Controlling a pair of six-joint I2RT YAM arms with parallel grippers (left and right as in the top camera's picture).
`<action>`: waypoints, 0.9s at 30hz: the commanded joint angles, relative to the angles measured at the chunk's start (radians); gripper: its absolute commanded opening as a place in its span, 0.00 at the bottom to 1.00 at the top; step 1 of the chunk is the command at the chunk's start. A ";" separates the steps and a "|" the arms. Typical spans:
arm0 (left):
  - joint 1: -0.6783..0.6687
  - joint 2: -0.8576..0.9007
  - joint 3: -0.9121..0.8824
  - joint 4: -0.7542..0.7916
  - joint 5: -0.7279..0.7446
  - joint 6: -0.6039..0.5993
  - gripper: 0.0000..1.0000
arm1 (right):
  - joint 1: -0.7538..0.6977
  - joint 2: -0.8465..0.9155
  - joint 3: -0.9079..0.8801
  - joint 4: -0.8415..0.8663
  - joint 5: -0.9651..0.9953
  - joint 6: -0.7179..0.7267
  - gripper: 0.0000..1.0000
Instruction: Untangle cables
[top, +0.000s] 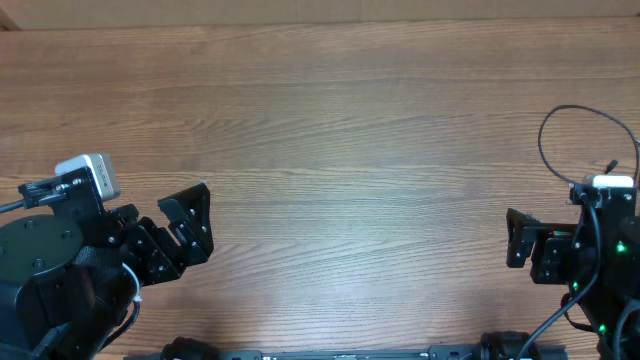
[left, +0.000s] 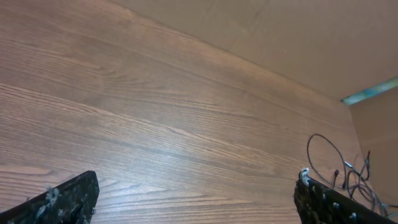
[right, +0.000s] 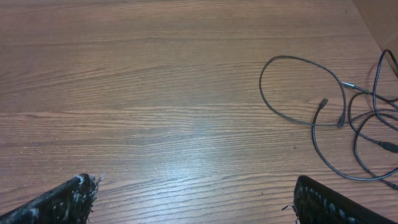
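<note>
Overhead, the wood table (top: 320, 120) fills the frame. The left gripper (top: 200, 222) sits at the near left, jaws wide apart and empty. The right gripper (top: 512, 240) sits at the near right, likewise spread and holding nothing. Thin black cables (top: 541, 138) lie in loose overlapping loops by the right edge, just beyond the right gripper, untouched.

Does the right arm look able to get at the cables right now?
Probably yes: the cables lie on the bare table just ahead and right of the open right pincer, with nothing in between.
</note>
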 joint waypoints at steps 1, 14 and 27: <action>0.004 0.002 -0.007 0.003 -0.050 0.006 0.99 | 0.005 -0.001 0.000 0.002 0.007 0.004 1.00; 0.060 -0.033 -0.009 0.186 -0.558 0.048 0.99 | 0.005 -0.001 0.000 0.002 0.007 0.004 1.00; 0.222 -0.378 -0.484 0.954 -0.428 0.055 0.99 | 0.005 -0.001 0.000 0.002 0.007 0.004 1.00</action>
